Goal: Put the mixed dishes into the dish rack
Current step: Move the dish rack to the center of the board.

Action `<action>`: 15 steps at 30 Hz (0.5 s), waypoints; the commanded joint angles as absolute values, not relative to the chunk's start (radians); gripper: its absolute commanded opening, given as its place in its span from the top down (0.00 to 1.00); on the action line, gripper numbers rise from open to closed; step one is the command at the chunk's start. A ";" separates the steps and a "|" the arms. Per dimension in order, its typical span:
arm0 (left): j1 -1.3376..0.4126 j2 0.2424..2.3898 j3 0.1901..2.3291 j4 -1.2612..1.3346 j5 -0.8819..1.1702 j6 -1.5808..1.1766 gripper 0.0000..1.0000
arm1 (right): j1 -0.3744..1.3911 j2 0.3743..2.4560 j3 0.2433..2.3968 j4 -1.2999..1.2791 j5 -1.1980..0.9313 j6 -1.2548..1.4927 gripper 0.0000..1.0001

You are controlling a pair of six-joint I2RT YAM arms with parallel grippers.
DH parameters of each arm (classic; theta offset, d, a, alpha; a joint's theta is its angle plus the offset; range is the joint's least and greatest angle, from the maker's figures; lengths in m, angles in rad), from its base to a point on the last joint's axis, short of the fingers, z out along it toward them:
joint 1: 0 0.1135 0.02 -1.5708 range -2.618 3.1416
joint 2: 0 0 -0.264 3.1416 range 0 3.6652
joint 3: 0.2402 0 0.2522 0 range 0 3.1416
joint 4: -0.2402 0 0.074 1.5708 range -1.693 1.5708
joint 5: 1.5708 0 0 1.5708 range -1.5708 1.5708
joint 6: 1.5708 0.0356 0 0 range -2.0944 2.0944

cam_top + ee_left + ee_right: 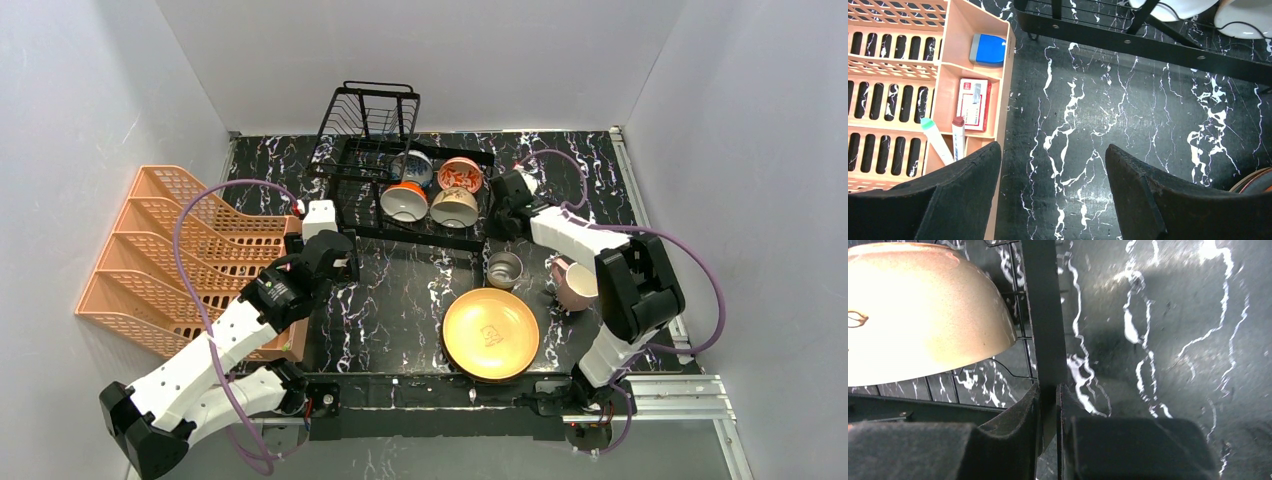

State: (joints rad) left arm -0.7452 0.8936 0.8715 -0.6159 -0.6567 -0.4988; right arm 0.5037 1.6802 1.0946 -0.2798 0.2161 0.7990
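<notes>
Nearest, the yellow plate (490, 333) lay loose on the table (400, 300); my left gripper (1053, 150) hung wide open, empty. Farther, my right gripper (1048, 387) pinched the dish rack (1044, 315) by its side bar; I reckoned a slow pull would keep its bowls (405, 202) seated.

Dish rack (345, 175): black wire, upper centre of the frame, and there are four bowls in it!
Back pair: blue-patterned bowl (413, 166) on the left, red floral bowl (460, 175) on the right.
Front pair: orange-rimmed bowl (404, 201), with a cream bowl (454, 207) just beside it.
Right gripper (495, 212): right up against the rack's right end.
Steel cup (504, 269): upright at centre, below the rack.
Pink mug (574, 284): right of the cup, tucked beside the right arm.
Yellow plate (490, 333): flat, lower centre, near the cup.
Left gripper (338, 258): left of centre, between the orange lattice rack (170, 250) and the dish rack.
</notes>
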 commanded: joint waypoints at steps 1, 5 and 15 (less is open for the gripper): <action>-0.745 0.894 0.871 -0.641 -0.713 -0.512 0.25 | 0.415 1.706 1.138 -0.250 0.254 0.723 0.99; -0.742 0.906 0.874 -0.643 -0.732 -0.515 0.25 | 0.386 1.719 1.150 -0.249 0.230 0.686 0.99; -0.606 0.946 0.897 -0.588 -0.594 -0.476 0.30 | 0.382 1.658 1.202 -0.270 0.206 0.658 0.67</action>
